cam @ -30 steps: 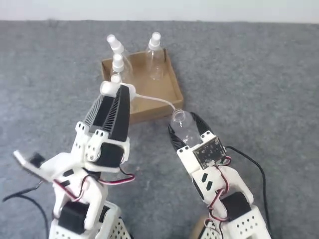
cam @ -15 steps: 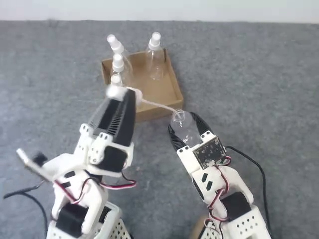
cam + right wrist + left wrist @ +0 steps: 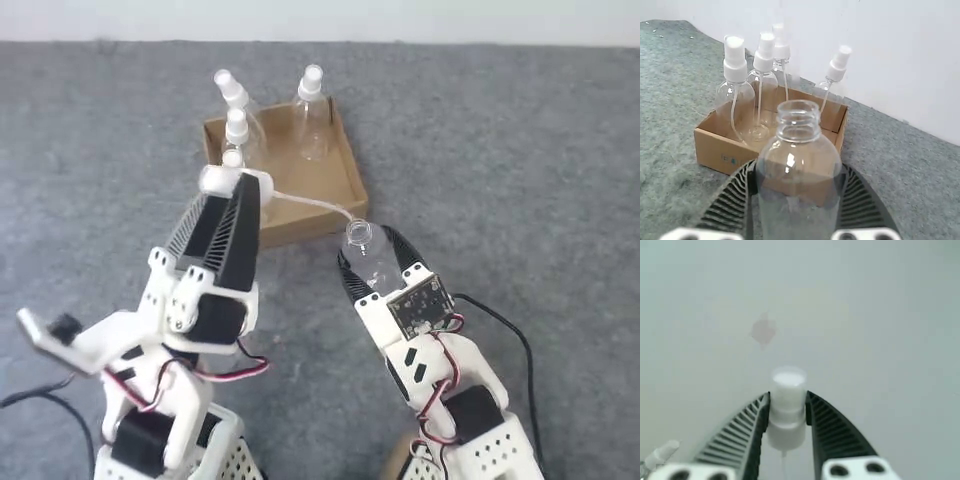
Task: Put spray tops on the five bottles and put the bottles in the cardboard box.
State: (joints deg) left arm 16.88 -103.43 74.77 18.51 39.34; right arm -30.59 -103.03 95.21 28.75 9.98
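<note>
Spray top (image 3: 222, 180) and open bottle (image 3: 798, 145) gripped beside the cardboard box (image 3: 352, 170).
On grey carpet (image 3: 520, 150), the box at upper centre holds four capped bottles (image 3: 735, 95). The left gripper (image 3: 787, 396) clamps one spray top, centre-left, its dip tube (image 3: 310, 203) slanting across the box's front corner toward the mouth of the one uncapped bottle, clasped in the right gripper (image 3: 364, 245).

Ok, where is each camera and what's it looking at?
High view: above the table, looking down on the left claw, right claw, box and capped bottles.
Left wrist view: on the left arm, looking along its claw, shut on a spray top, at a pale wall.
Right wrist view: on the right arm, looking past its claw and the open bottle it holds, toward the box.
Shared: high and right wrist both show box and open bottle.
</note>
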